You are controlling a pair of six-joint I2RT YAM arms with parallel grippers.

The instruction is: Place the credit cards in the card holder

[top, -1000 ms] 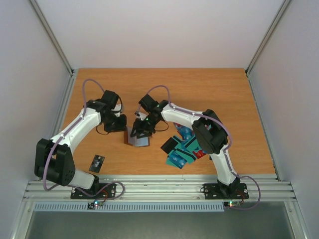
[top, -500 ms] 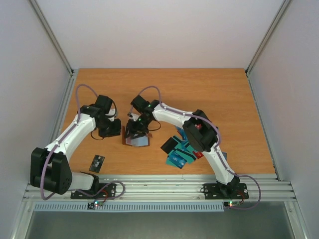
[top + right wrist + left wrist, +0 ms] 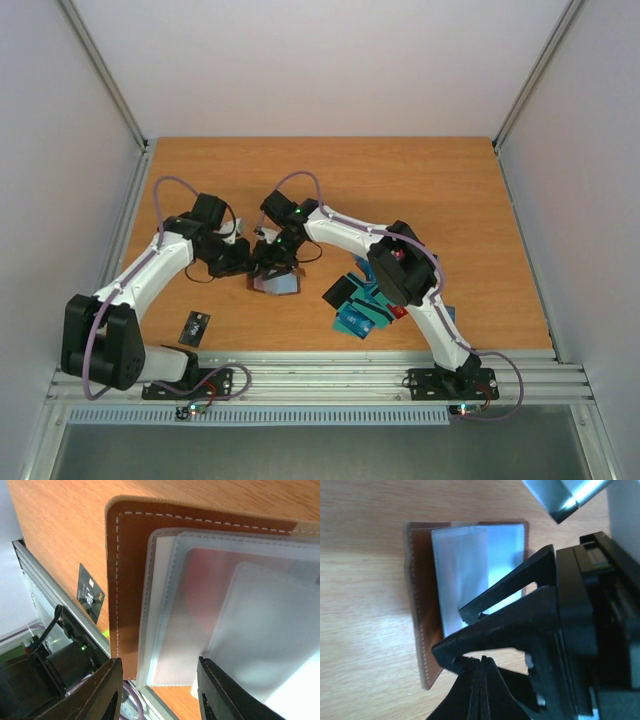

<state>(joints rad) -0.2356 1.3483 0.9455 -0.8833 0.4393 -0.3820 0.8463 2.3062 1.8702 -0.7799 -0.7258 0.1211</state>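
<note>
On the orange wooden table (image 3: pixel 400 190), 2 white robot arms meet over the small brown leather card holder (image 3: pixel 127 570), which lies open and flat near the middle of the near half, its pale stitched edge showing and its clear plastic sleeves (image 3: pixel 200 610) fanned across it. The right gripper (image 3: pixel 157 665) hangs directly above the holder with its black fingers spread apart, the sleeves and brown cover visible in the gap; whether a fingertip touches the plastic cannot be told. The left gripper (image 3: pixel 481 661) comes in from the left side, clenched tight with its fingers pressed together, its tip just beside the holder's edge and close to the right arm's fingers. The credit cards (image 3: pixel 362 308), a loose overlapping heap of thin teal, blue, red and black plastic rectangles, lie on the table to the right of the holder, beneath the right arm. 1 black card (image 3: pixel 196 326) lies alone by the near left edge.
</note>
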